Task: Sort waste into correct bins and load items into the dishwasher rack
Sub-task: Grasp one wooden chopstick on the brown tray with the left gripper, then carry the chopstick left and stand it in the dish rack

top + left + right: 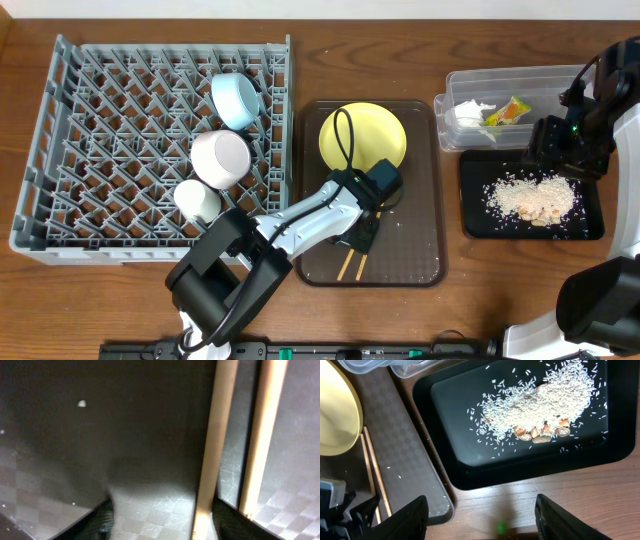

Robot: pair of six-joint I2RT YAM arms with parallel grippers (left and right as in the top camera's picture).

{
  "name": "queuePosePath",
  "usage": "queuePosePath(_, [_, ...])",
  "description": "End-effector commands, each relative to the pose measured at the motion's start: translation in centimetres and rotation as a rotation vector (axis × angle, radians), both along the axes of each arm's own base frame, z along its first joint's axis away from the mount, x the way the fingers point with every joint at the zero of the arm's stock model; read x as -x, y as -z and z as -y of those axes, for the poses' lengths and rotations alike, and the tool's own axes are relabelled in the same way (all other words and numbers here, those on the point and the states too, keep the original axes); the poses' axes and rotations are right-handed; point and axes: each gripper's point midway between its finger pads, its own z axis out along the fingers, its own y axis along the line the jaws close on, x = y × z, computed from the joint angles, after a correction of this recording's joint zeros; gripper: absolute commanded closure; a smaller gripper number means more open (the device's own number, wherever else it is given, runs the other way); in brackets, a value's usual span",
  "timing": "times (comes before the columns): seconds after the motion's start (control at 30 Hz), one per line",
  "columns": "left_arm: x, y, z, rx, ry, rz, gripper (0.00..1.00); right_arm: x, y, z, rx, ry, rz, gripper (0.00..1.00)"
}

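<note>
The left tool (362, 238) is down on the brown serving tray (420, 250), which lies mid-surface toward the near edge. Its 2 fingers (97, 521) stand apart, open, with 1 of the 2 chopsticks (216, 450) lying between them. The other stick runs along the far finger; I cannot tell whether they touch. The yellow plate (375, 135) sits further back on the same tray. The right tool (480, 527) hangs near the right edge, fingers spread wide and empty, over the surface (570, 505) just beside the black tray (470, 472) holding rice scraps (535, 405).
</note>
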Motion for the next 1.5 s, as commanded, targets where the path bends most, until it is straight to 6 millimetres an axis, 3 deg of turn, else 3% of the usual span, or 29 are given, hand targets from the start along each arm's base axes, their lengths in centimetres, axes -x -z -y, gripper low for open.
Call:
queuePosePath(0.0, [1.0, 1.2, -1.3, -0.046, -0.002, -0.031, 0.58, 0.2, -0.8, -0.1, 0.0, -0.011, 0.029, 0.34])
queuePosePath(0.23, [1.9, 1.0, -0.8, -0.028, 0.009, -0.064, 0.92, 0.2, -0.8, -0.1, 0.0, -0.011, 0.028, 0.34])
queuePosePath(0.37, [2.2, -0.3, -1.2, -0.036, 0.014, -0.068, 0.94, 0.2, -0.8, -0.1, 0.001, -0.012, 0.029, 0.34])
queuePosePath(0.47, [2.1, -2.7, -1.1, -0.009, 0.053, -0.041, 0.94, 0.2, -0.8, -0.1, 0.001, -0.018, 0.03, 0.34])
queuePosePath(0.73, [2.5, -11.7, -2.3, 0.116, 0.151, 0.119, 0.94, 0.2, -0.8, -0.1, 0.001, -0.018, 0.03, 0.34])
queuePosePath(0.87, [0.2, -15.6, -5.1, 0.103, 0.08, 0.303, 0.94, 0.2, -0.8, -0.1, 0.001, -0.019, 0.03, 0.34])
queuePosePath(1.0, [-4.0, -18.5, -9.5, 0.055, -0.085, 0.485, 0.93, 0.2, -0.8, -0.1, 0.001, -0.019, 0.03, 0.34])
queuePosePath(1.1, [-6.1, -18.6, -11.5, 0.062, -0.181, 0.508, 0.93, 0.2, -0.8, -0.1, 0.001, -0.019, 0.03, 0.34])
queuePosePath(1.2, [-7.7, -17.4, -12.5, 0.099, -0.25, 0.471, 0.93, 0.2, -0.8, -0.1, 0.001, -0.018, 0.031, 0.34])
queuePosePath(1.47, [-10.2, -11.3, -14.4, 0.044, -0.338, 0.322, 0.93, 0.1, -0.8, -0.1, 0.001, -0.018, 0.032, 0.34])
